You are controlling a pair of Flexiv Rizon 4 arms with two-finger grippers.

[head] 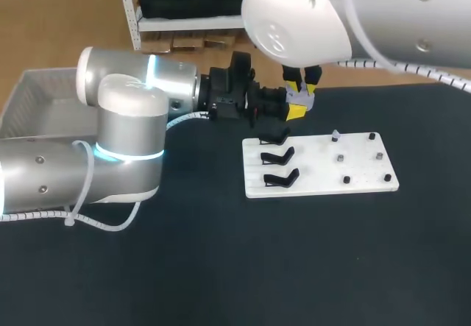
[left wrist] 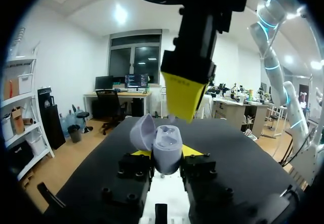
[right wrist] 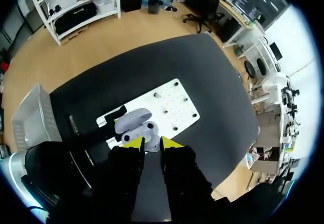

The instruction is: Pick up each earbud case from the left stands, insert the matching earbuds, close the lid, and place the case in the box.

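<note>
- Table [head: 221,267]: a black top that is carrying the board.
- Left arm [head: 125,120]: is coming in from the left and reaching across towards the board's far edge.
- Right arm [head: 383,17]: is coming in from the upper right and hanging over the same spot.
- Box [head: 29,101]: a pale open tray that is sitting at the table's far left, well apart from the board.
- Board [head: 324,182]: a white plate that is lying flat to the right of the middle.
- Left gripper [left wrist: 166,152]: its fingers are clamping the case from two sides, just beyond the board's far left corner.
- Right gripper [right wrist: 152,143]: is pointing down just above the case. It is gripping an earbud.
- Stands [head: 278,155]: three black ones are sitting in a column along the board's left side.
- Case [left wrist: 167,143]: lavender, sitting upright in the left gripper with its lid [left wrist: 143,133] swung open to one side.
- Pegs [head: 346,179]: small dark ones are standing in two columns on the board's right half.
</note>
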